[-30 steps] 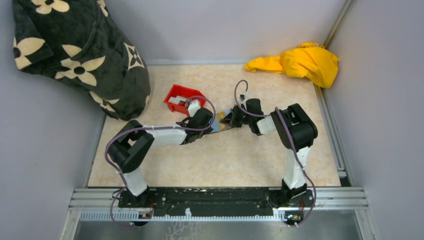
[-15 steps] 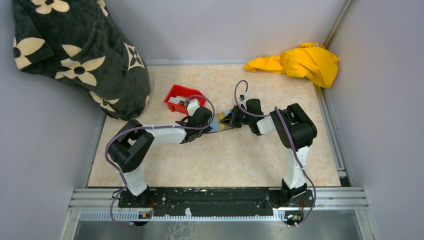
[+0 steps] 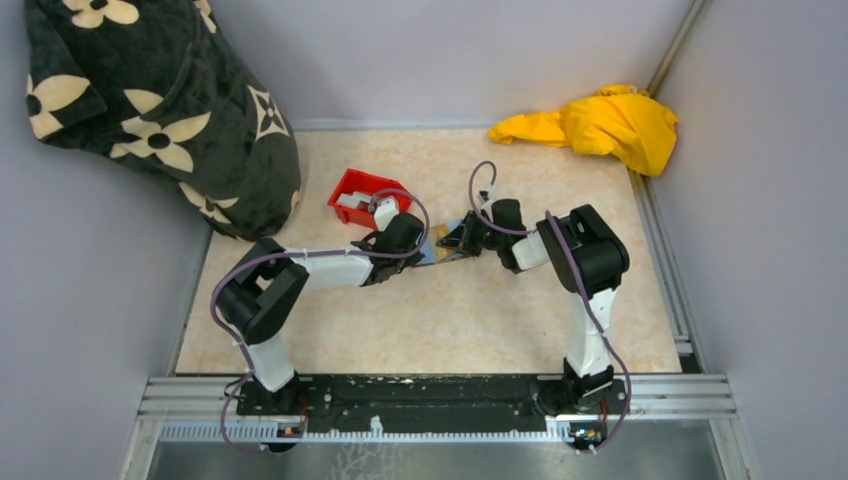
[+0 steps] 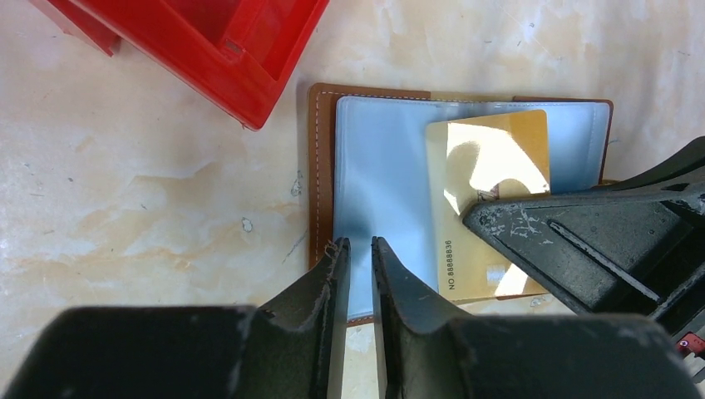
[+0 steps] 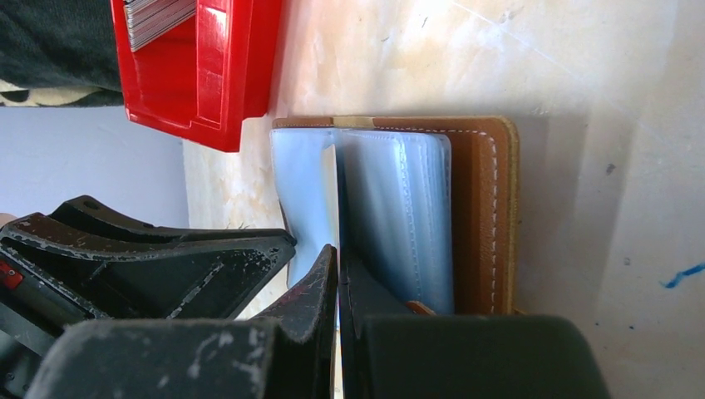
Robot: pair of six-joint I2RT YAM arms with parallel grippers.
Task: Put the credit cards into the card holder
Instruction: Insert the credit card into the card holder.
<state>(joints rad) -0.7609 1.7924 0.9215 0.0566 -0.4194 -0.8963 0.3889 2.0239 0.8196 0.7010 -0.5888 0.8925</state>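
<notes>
The card holder (image 4: 320, 174) lies open on the table, brown with light blue plastic sleeves (image 4: 382, 183); it also shows in the top view (image 3: 441, 252) and the right wrist view (image 5: 486, 216). A gold credit card (image 4: 486, 166) rests over the sleeves, its near end between the fingers of my right gripper (image 5: 338, 258), which is shut on it edge-on. My left gripper (image 4: 359, 248) is shut down to a thin slit with its tips over the blue sleeve, and nothing shows between them. More cards (image 5: 158, 17) stand in the red bin.
The red bin (image 3: 355, 192) sits just left of and behind the wallet, close to my left gripper (image 3: 418, 243). A yellow cloth (image 3: 600, 120) lies at the back right and a black flowered bag (image 3: 150, 100) at the back left. Grey walls enclose the table.
Nearly nothing. Both grippers stay at the wallet; the right arm has shifted slightly left.
</notes>
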